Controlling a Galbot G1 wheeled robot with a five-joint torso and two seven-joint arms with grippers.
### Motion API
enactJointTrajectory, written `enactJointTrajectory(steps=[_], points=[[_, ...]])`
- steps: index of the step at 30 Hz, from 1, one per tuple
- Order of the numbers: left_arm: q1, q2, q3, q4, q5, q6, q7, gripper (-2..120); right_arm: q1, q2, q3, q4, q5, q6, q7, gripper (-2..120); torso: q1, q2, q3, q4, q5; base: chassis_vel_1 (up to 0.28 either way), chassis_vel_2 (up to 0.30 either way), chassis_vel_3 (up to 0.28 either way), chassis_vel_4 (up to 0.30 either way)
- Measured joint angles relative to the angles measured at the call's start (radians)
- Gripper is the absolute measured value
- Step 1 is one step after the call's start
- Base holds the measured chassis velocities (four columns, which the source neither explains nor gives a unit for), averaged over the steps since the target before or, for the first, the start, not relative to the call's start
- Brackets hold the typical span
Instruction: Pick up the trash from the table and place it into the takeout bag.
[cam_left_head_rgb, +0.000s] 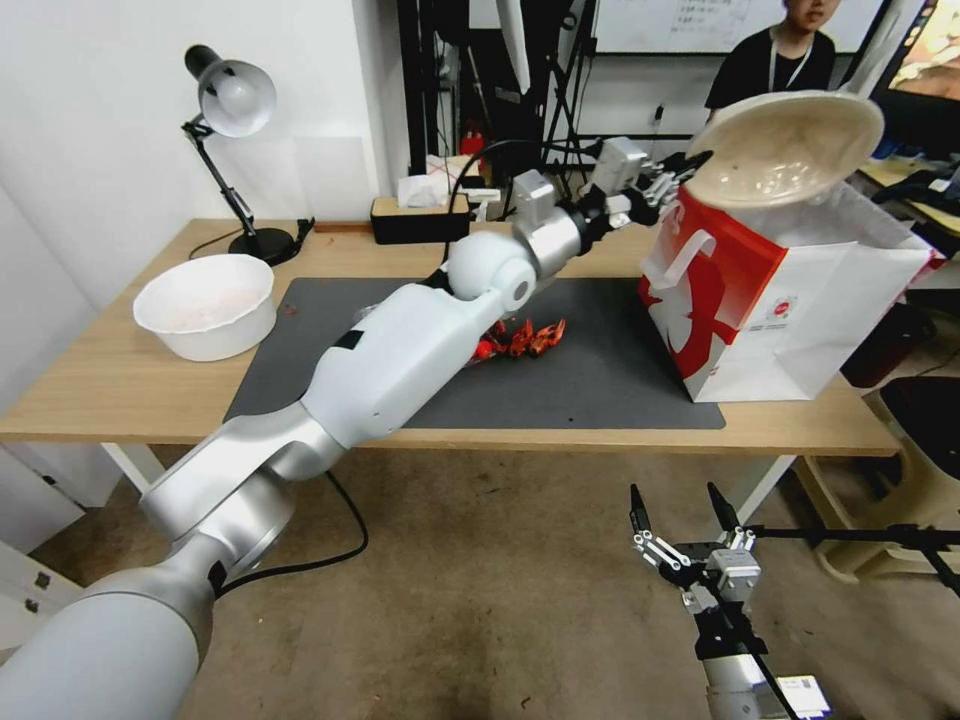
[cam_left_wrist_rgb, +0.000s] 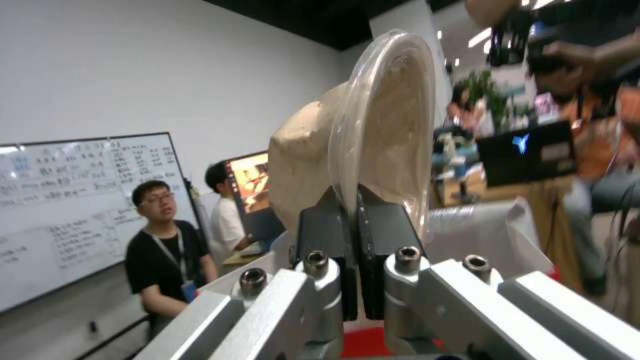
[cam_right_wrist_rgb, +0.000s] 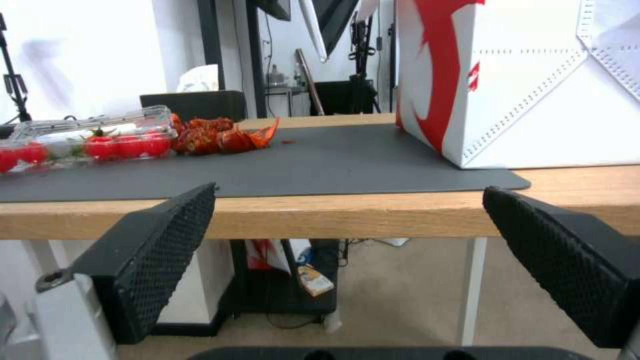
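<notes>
I have the left gripper (cam_left_head_rgb: 690, 172) reached out across the table (cam_left_head_rgb: 120, 390), its fingers pinched tight on the rim of the shallow beige bowl (cam_left_head_rgb: 785, 145), which hangs tilted over the open mouth of the takeout bag (cam_left_head_rgb: 800, 300). In the left wrist view the two black pads (cam_left_wrist_rgb: 333, 225) meet on the thin lip of the bowl, with a clear film or lid over its hollow. I judge the bowl light and fairly stiff but thin-walled, so a rim pinch like this is the sensible hold; the film looks slick, and with only one edge caught the bowl could swing or slip if I jerk the arm. The bag is stiff paper standing on the dark grey mat (cam_left_head_rgb: 600, 390), so I expect it to stay upright as the bowl goes in. My right gripper (cam_left_head_rgb: 685, 515) waits low in front of the table edge, fingers spread wide and holding nothing
</notes>
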Motion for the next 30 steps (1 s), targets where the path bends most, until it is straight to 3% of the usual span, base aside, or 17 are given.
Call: enactJointTrajectory(steps=[6, 9, 14, 16, 20, 23, 27, 28, 30], points=[[-0.018, -0.015, 0.011, 0.029, 0.070, -0.007, -0.035, 2, 0.001, -0.001, 0.000, -0.003, 0.002, 0.001, 0.000, 100, 0.000, 0.000, 0.000, -0.0001, 0.0000, 0.000, 0.000, 0.000, 0.000], [-0.017, -0.016, 0.011, 0.027, 0.070, -0.010, -0.047, 17, 0.004, -0.001, -0.001, -0.005, 0.002, 0.001, 0.000, 100, 0.000, 0.000, 0.000, 0.0000, 0.0000, 0.000, 0.000, 0.000, 0.000], [-0.015, -0.011, 0.011, 0.020, 0.069, -0.013, -0.050, 27, 0.006, -0.001, -0.001, -0.005, 0.003, 0.001, 0.000, 100, 0.000, 0.000, 0.000, -0.0001, 0.0000, 0.000, 0.000, 0.000, 0.000], [-0.011, -0.004, 0.011, 0.013, 0.068, -0.019, -0.055, 39, 0.006, 0.000, -0.003, -0.006, 0.003, 0.001, 0.000, 100, 0.000, 0.000, 0.000, -0.0001, -0.0001, 0.000, 0.000, 0.000, 0.000], [-0.002, 0.006, 0.007, -0.003, 0.065, -0.022, -0.065, 51, 0.006, 0.002, -0.005, -0.006, 0.003, 0.001, 0.000, 100, 0.000, 0.000, 0.000, -0.0002, 0.0000, 0.000, 0.000, 0.000, 0.000], [0.016, 0.019, -0.002, -0.028, 0.064, -0.022, -0.075, 59, 0.006, 0.004, -0.005, -0.005, 0.003, -0.001, 0.000, 100, 0.000, 0.000, 0.000, -0.0003, 0.0000, 0.000, 0.000, 0.000, 0.000], [0.102, 0.068, -0.058, -0.108, 0.071, -0.023, -0.105, 81, 0.004, 0.007, -0.008, -0.003, 0.003, -0.003, 0.000, 100, 0.000, 0.000, 0.000, -0.0001, -0.0002, 0.000, 0.000, 0.000, 0.000], [0.102, 0.068, -0.058, -0.108, 0.071, -0.023, -0.105, 81, 0.004, 0.007, -0.008, -0.003, 0.003, -0.003, 0.000, 100, 0.000, 0.000, 0.000, -0.0001, -0.0002, 0.000, 0.000, 0.000, 0.000], [0.142, 0.095, -0.086, -0.149, 0.088, -0.014, -0.147, 89, 0.002, 0.008, -0.009, -0.002, 0.002, -0.003, 0.000, 100, 0.000, 0.000, 0.000, -0.0002, -0.0003, 0.000, 0.000, 0.000, 0.000]])
